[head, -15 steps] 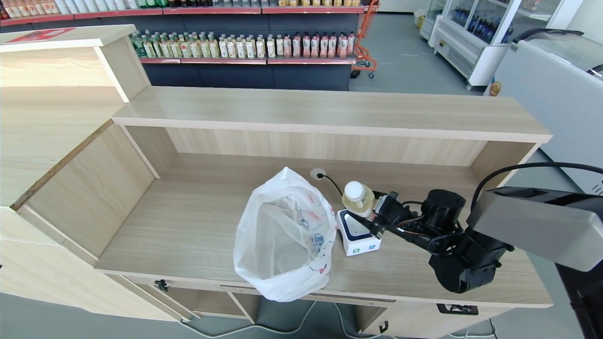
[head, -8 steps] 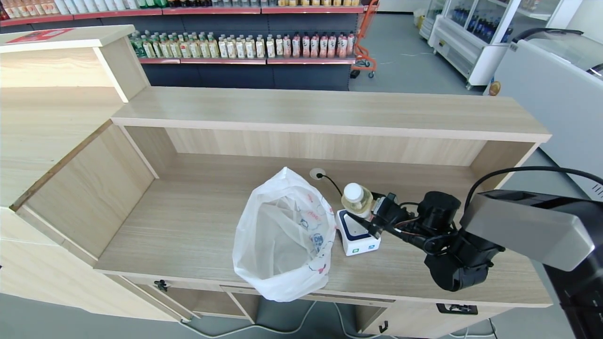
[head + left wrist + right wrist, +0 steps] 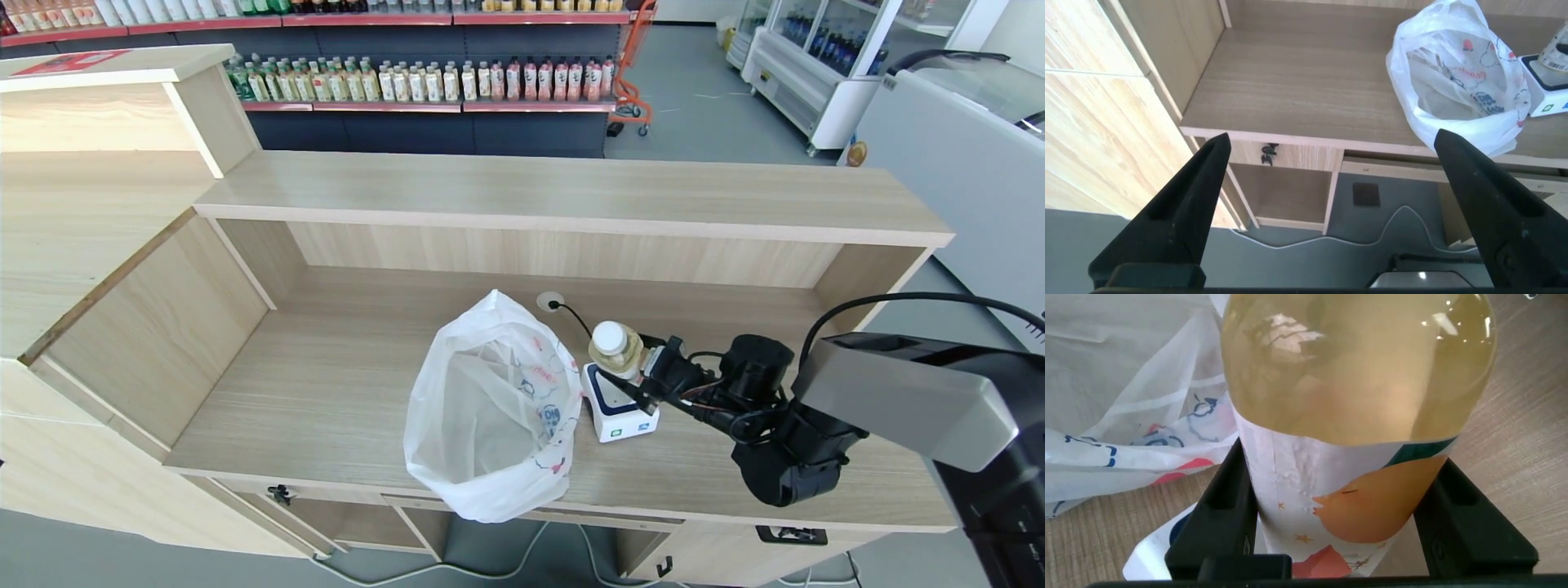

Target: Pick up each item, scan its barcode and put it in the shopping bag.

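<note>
Edged slightly left over the wooden counter point(image 3: 326, 384), right jaws clamp the bottle point(image 3: 614, 351) by the scanner point(image 3: 624, 412); left jaws gape.

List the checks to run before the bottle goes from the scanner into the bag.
1. Grip: right gripper has its fingers shut on both sides of the bottle: ok.
2. Cap on the bottle: ok.
3. Barcode read by the scanner: cannot tell.
4. Shopping bag upright beside the scanner, mouth open: ok.
5. Left gripper open, in front of the counter, out of the bottle's way: ok.
</note>
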